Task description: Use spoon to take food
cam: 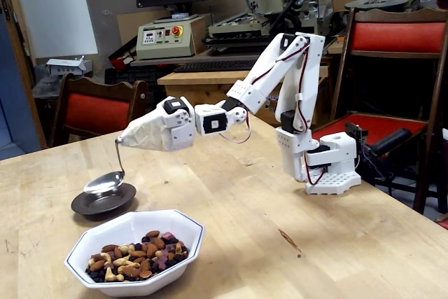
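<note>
Food (136, 253) in bowl (105, 237); spoon (105, 184) over plate (87, 206).

**No words to read here**

You can't read any words, numbers or brand names in this fixed view. The grey control box (165, 38) on the back bench has a small dark screen and some marks on its front, but they are too small and blurry to make out. It also has a round red button on a yellow patch, with no sign you can read on it.
</note>
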